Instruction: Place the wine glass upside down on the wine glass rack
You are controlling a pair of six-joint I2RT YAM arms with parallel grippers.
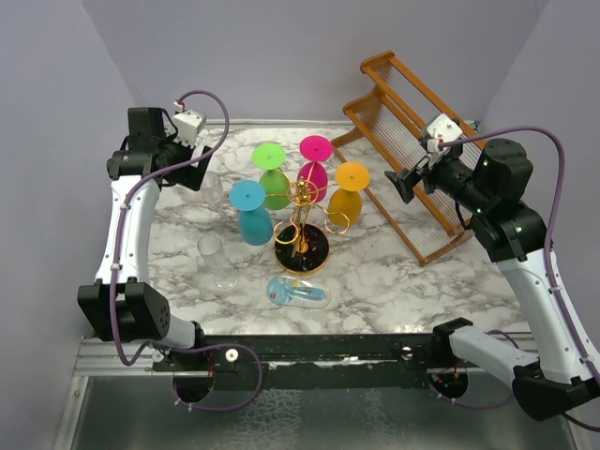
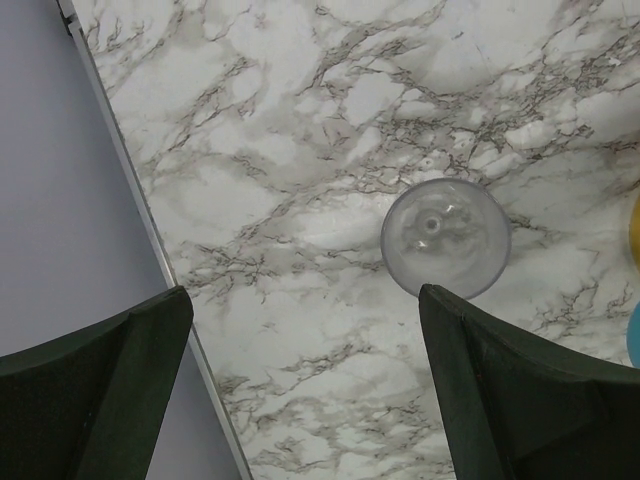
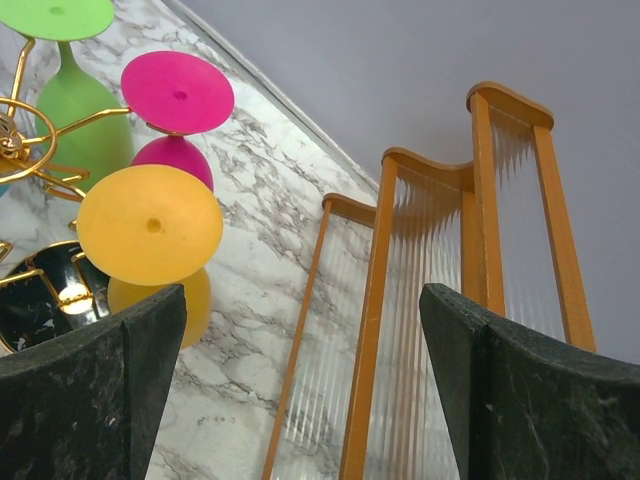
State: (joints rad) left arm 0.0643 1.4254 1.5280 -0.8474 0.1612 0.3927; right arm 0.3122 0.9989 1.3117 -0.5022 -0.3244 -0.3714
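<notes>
The gold wire wine glass rack stands mid-table on its round black base. Green, pink, yellow and blue glasses hang on it upside down. A clear wine glass stands at the back left; from above it shows in the left wrist view, just ahead of my right-hand finger. My left gripper hovers open beside it, holding nothing. A second clear glass stands nearer. My right gripper is open and empty over the wooden rack.
A brown wooden slatted rack fills the back right. A flat pale blue item lies in front of the gold rack. The table's left edge and wall run close to my left gripper.
</notes>
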